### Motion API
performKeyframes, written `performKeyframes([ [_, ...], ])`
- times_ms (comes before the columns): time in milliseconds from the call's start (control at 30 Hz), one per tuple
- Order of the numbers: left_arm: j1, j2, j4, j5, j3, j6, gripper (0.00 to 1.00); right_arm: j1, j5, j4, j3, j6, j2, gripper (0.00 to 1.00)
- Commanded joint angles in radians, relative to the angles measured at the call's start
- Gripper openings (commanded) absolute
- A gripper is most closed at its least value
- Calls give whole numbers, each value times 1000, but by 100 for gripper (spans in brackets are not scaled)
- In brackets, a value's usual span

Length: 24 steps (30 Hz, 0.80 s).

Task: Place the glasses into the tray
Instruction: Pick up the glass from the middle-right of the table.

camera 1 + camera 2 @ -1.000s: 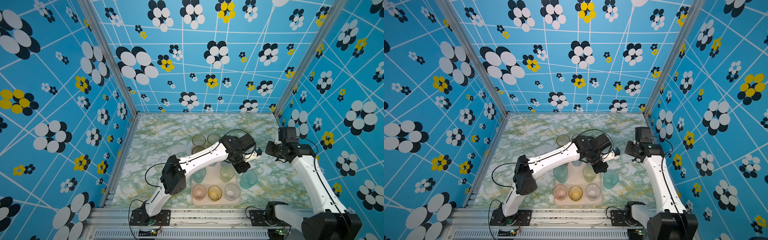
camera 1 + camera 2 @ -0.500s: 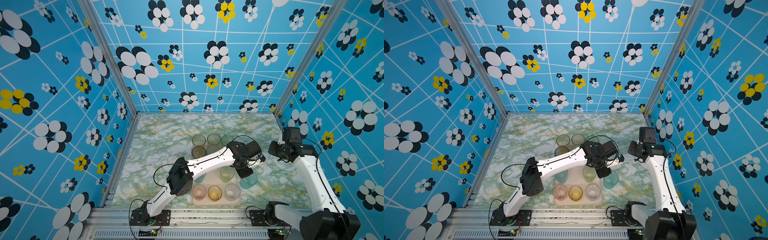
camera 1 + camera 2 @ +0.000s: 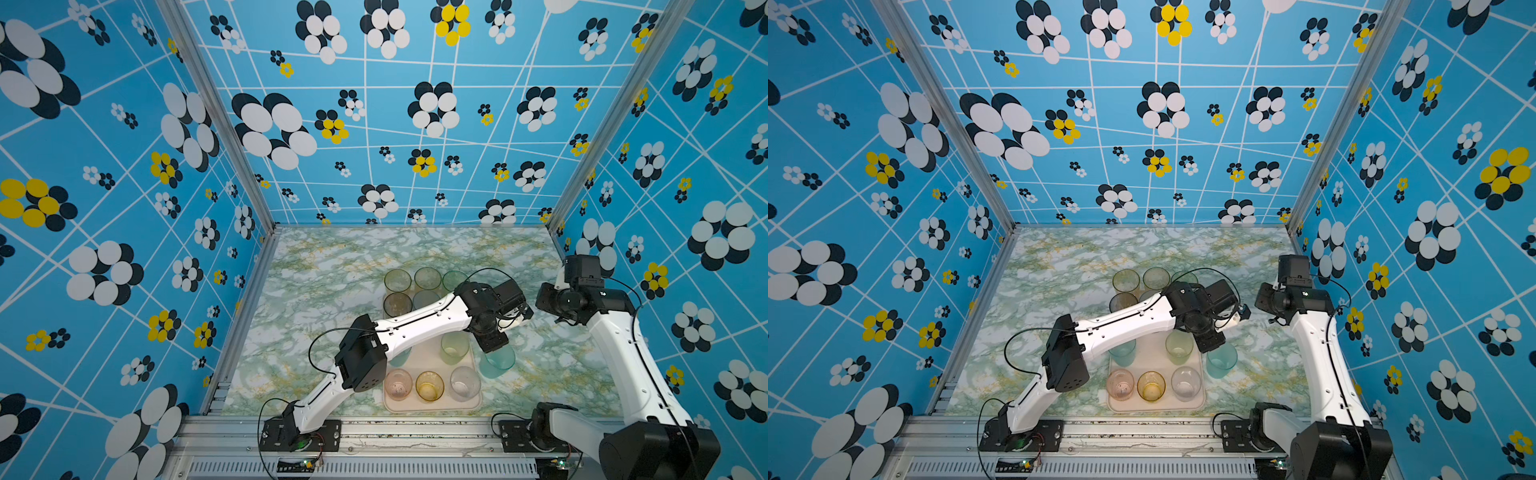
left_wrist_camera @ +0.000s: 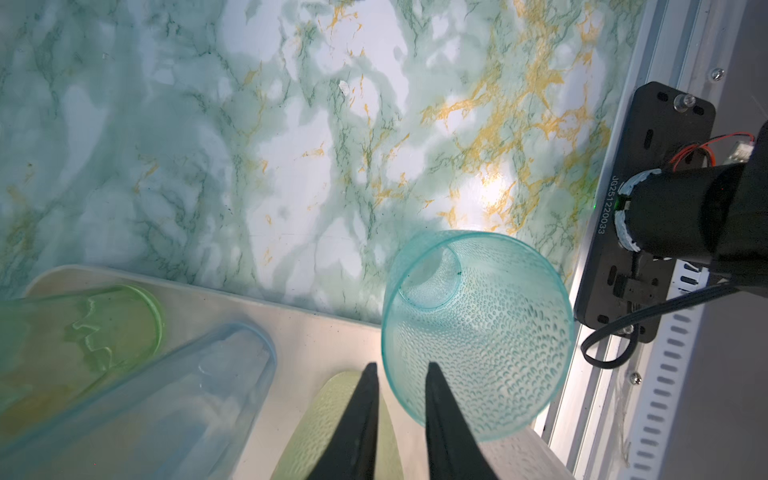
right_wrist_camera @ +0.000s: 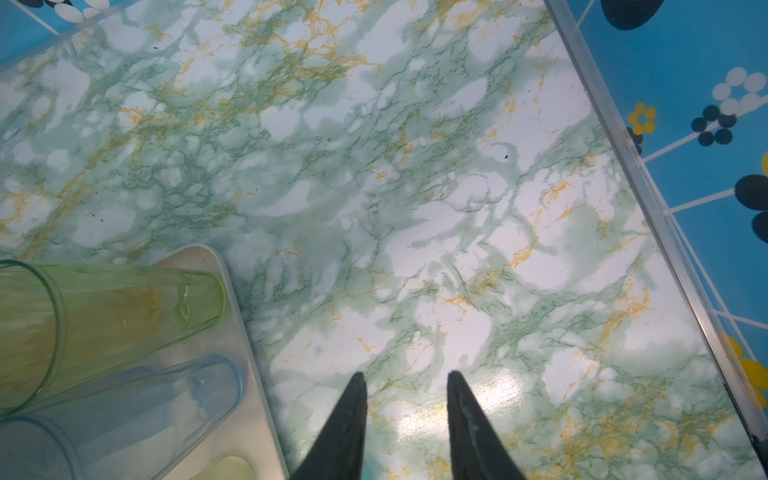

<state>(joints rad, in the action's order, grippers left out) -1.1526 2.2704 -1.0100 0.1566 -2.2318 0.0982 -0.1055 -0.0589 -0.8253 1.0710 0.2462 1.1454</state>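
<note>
The left gripper (image 4: 401,374) is hovering with its jaws narrowly parted, straddling the near wall of the teal tumbler (image 4: 478,332) without visibly pinching it. That tumbler is standing upright just beside the right edge of the tray (image 3: 432,407), lower right of centre in both top views. The right gripper (image 5: 406,378) is hanging spread and empty above the marble table (image 5: 415,187)

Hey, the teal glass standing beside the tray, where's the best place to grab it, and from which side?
Probably the rim wall, from above. The teal glass stands upright with its mouth open and flares wide toward the top, so pinch the wall nearest the tray, one finger inside, one outside. The left gripper hovers right there.
</note>
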Motion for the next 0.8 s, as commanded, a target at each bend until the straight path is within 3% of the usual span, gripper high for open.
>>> performKeyframes([
  [0,1,36,-14,6,-38,12,23,-6,17,9,-14,-18,-21,35],
  [767,-2,98,-45,-35,-87,39,19,-36,33,-2,-6,-11,-45,37],
])
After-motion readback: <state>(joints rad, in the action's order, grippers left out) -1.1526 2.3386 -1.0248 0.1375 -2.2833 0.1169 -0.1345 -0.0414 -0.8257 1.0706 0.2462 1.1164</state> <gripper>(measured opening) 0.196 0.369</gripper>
